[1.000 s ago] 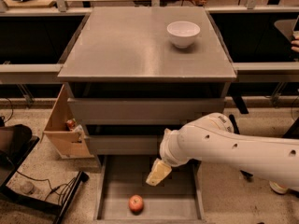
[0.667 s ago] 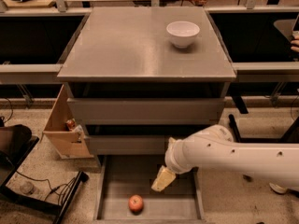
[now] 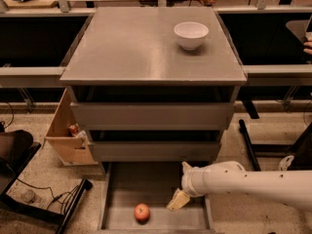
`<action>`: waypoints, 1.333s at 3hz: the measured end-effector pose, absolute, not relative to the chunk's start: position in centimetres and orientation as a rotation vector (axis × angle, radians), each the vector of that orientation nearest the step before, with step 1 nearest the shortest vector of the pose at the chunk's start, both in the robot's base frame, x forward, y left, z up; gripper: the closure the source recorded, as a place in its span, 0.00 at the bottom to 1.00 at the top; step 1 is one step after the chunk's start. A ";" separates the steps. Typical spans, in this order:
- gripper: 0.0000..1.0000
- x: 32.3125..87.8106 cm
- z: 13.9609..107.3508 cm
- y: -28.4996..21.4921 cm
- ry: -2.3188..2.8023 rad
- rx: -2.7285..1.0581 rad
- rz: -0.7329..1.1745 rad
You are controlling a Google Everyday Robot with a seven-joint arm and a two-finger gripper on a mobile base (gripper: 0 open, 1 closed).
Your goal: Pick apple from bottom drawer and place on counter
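Observation:
The apple (image 3: 142, 212), small and red, lies in the open bottom drawer (image 3: 126, 189), near its front and a little left of centre. My gripper (image 3: 178, 200) hangs over the drawer's right half, on a white arm that reaches in from the right. It is to the right of the apple and apart from it. It holds nothing that I can see. The counter (image 3: 131, 48) is the grey top of the cabinet above.
A white bowl (image 3: 191, 35) stands at the back right of the counter. Two shut grey drawers (image 3: 152, 116) sit above the open one. A light wooden box (image 3: 66, 133) stands left of the cabinet, with cables and a dark base on the floor.
The arm has drawn lower and to the right. The gripper has come down into the drawer's right half, closer to the apple's level. The apple has not moved.

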State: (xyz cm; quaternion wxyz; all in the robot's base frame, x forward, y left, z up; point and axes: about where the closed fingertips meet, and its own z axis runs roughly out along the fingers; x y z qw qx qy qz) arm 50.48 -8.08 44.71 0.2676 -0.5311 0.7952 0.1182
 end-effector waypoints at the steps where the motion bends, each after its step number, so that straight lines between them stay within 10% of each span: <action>1: 0.00 51.1 39.8 -8.0 2.089 -1.425 0.389; 4: 0.00 52.0 31.9 -4.9 2.052 -1.467 0.542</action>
